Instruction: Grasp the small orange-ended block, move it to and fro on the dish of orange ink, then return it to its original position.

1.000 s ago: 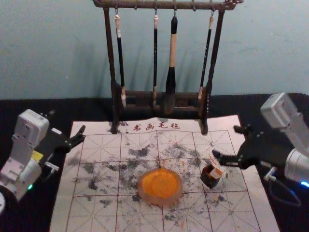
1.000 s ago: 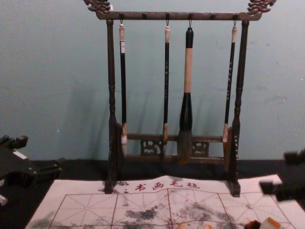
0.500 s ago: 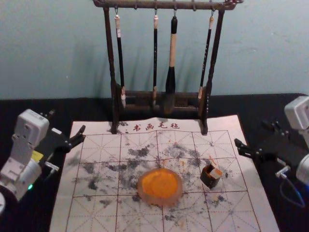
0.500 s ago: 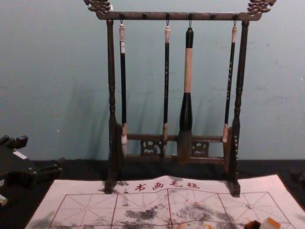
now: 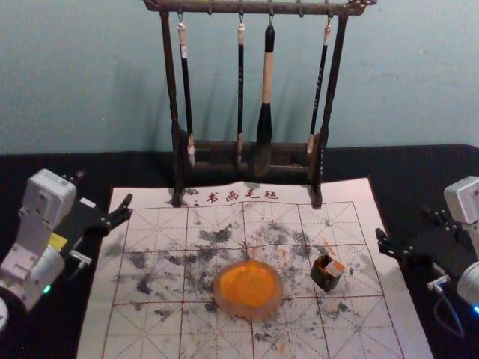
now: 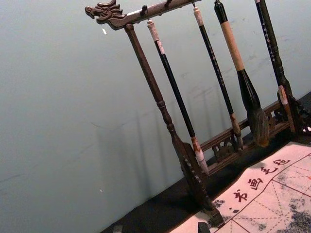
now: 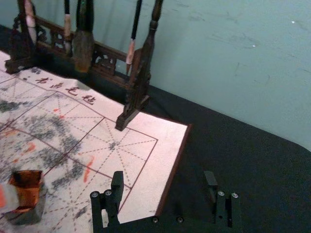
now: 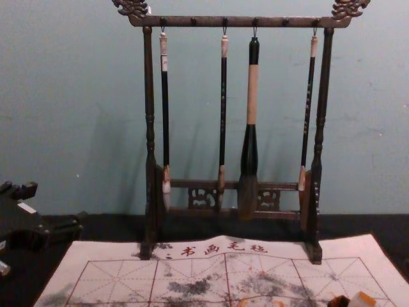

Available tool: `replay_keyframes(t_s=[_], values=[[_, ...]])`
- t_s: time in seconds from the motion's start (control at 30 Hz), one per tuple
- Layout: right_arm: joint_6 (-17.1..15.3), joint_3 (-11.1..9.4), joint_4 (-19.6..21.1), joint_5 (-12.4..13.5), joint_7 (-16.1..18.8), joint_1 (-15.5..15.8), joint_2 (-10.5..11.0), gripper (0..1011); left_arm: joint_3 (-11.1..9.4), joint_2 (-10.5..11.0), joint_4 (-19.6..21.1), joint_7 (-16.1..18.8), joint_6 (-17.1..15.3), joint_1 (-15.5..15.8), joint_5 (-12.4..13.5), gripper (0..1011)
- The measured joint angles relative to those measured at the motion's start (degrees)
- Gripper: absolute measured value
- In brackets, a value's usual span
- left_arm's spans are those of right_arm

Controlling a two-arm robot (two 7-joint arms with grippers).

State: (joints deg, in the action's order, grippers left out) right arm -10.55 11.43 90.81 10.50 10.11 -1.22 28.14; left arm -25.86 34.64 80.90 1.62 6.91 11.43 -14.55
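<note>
Rightward, and a little nearer, the black two-fingered right gripper (image 5: 404,226) had moved since the first head picture, and now hung off the right side of the ink-stained white felt sheet (image 5: 97,321), its fingers spread wide around nothing.

The small pale block with the orange end (image 5: 334,267) stood in the mouth of the small dark square box (image 5: 325,280), to the right of the round, pale-rimmed dish (image 5: 277,288) of orange ink and apart from it. From the right gripper's fingers the block lay to the left and near, inside the sheet's right edge, and that offset was what the coming move turned on: any new reach would have had to travel left and nearer before closing. It leaned a little in the box, its orange end up, though how its full length ran I could not tell.

The right arm was clearly the nearer one. The black left gripper (image 5: 105,190) was parked at the left edge, its fingers also wide apart and empty.

With the block boxed and the right hand well clear, I judged the work probably done (or only just beginning; the pictures alone could not settle it). If so, the next move called merely for backing off without knocking the box.
</note>
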Motion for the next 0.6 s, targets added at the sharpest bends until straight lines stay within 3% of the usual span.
replay_keyframes(t_s=[0.6], values=[[0.0, 0.1, 0.1, 0.0, 0.0, -0.1, 0.1, 1000, 0.0, 0.0, 0.0, 0.0, 0.0, 0.0, 0.0, 1001]])
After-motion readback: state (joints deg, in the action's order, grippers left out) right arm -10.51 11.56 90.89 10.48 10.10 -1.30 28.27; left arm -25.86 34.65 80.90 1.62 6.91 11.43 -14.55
